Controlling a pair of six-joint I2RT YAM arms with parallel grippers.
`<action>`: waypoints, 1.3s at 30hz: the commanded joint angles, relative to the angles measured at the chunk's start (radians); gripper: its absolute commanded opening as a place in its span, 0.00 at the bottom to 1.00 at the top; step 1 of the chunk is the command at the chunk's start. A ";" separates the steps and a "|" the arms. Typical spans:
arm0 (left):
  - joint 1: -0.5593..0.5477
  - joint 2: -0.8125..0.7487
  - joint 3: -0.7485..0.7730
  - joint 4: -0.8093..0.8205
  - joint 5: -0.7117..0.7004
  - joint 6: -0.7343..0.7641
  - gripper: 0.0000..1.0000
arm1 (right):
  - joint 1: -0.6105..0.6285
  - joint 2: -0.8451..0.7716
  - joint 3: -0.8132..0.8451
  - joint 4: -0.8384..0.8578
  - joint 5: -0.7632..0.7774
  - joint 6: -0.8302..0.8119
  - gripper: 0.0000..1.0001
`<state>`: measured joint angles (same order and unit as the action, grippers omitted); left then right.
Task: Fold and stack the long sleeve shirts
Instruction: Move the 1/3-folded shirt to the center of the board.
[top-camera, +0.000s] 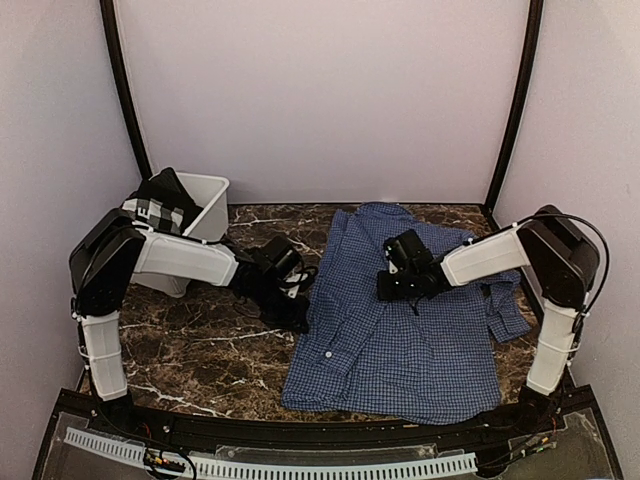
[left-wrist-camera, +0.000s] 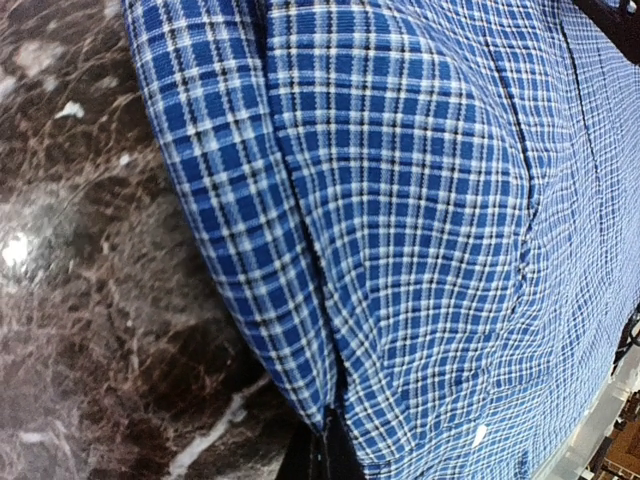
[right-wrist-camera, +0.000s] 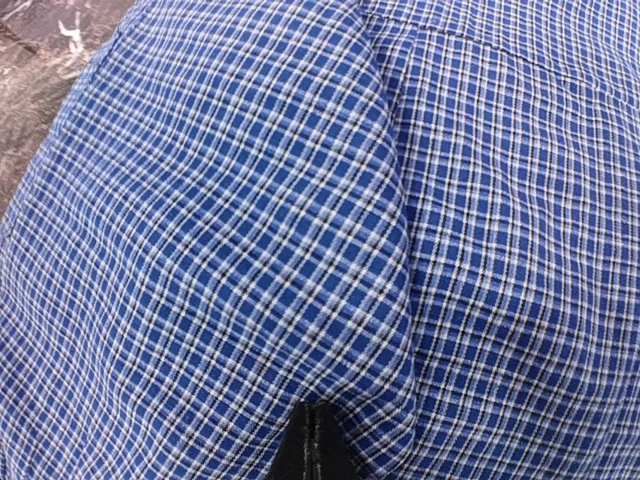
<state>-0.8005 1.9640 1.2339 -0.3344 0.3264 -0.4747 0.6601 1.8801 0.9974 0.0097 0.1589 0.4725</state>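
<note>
One dark marble tabletop (top-camera: 200, 350), bearing all items. One blue checked shirt (top-camera: 400, 340), long-sleeved, spread flat right of centre, collar to the far side, hem toward the arm bases. One white bin (top-camera: 212, 200), far left corner, holding a black-and-white checked garment (top-camera: 160, 205). One left end effector (left-wrist-camera: 325, 452), fingers together, clamped on a fold at the shirt's left edge. One right end effector (right-wrist-camera: 312, 445), likewise pinched on a ridge of cloth in the shirt's upper middle. Handling note: the fold likely goes best if both pinches rise level and travel together, with the cloth kept taut and laid flat before release.
</note>
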 joint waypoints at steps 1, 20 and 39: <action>0.014 -0.087 -0.109 -0.034 -0.070 -0.040 0.00 | -0.005 0.093 0.059 0.023 -0.106 0.008 0.00; 0.137 -0.390 -0.450 0.001 -0.117 -0.084 0.00 | 0.056 0.248 0.336 -0.073 -0.206 0.043 0.00; 0.183 -0.282 -0.290 -0.070 -0.068 0.021 0.07 | -0.120 -0.249 0.018 -0.128 -0.001 0.014 0.40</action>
<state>-0.6224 1.6787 0.9035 -0.3500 0.2554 -0.4789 0.6064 1.7309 1.0771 -0.0799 0.0536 0.4923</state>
